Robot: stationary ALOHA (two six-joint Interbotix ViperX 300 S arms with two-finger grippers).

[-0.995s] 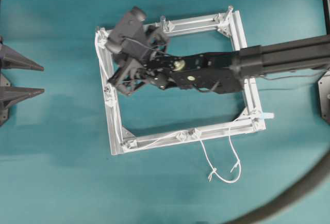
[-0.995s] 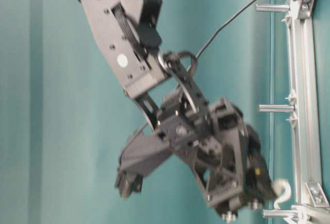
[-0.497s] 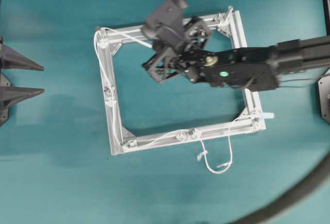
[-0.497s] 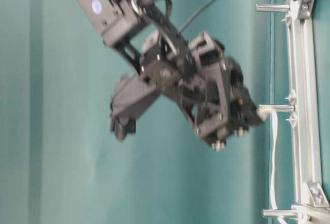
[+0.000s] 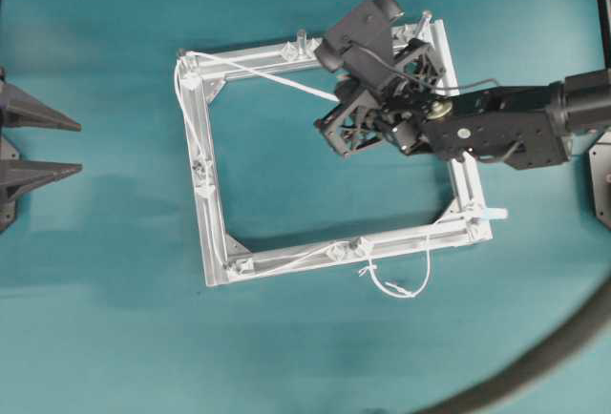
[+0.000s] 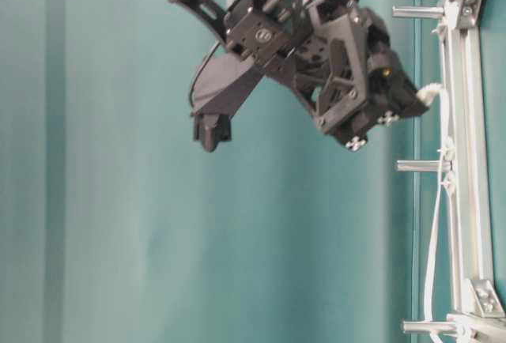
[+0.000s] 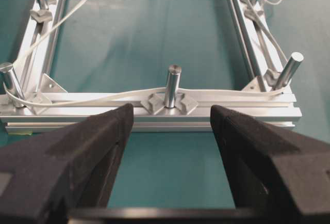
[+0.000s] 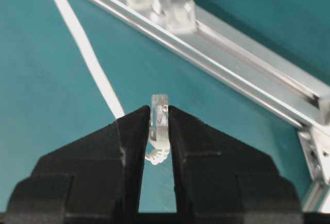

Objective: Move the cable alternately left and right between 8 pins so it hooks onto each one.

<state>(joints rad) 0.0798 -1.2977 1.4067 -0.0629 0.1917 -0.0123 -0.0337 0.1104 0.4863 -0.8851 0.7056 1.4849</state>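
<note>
- The right gripper (image 8: pixel 159 126) is clamped on the plug end of the cable (image 5: pixel 286 75); the wrist view shows the small clear plug pinched between the two black pads.
- Seen from above, that gripper (image 5: pixel 336 113) hangs over the inside of the frame (image 5: pixel 196 152), toward the frame's 1 o'clock corner, with the arm reaching in from 3 o'clock.
- From the gripper the cable runs tight toward 10 o'clock to the pin (image 5: pixel 184 56) at the frame's far-left corner, passing just inside the top rail.
- It bends around that corner pin, then runs down the left rail, past the pin at 9 o'clock (image 5: pixel 199 161), to the corner at 7 o'clock.
- It goes on along the bottom rail past the pin at 6 o'clock (image 5: pixel 355 245) toward the 4 o'clock corner.
- A loose loop of cable (image 5: pixel 406 285) lies on the teal table (image 5: pixel 115 338) just outside the bottom rail, at about 5 o'clock.
- The pin on the top rail at 12 o'clock (image 5: pixel 302 40) stands clear of the cable, which passes inside it.
- The left gripper (image 7: pixel 170 131) stands wide apart with nothing between its pads, just outside the frame's 9 o'clock side, facing a rail with a pin (image 7: pixel 172 85) at its middle.
- In that view the cable (image 7: pixel 103 99) lies along the near rail, behind the middle pin.
- In the table-level view, the right gripper (image 6: pixel 423 98) holds the white cable end near the upright rail, between two pins.
</note>
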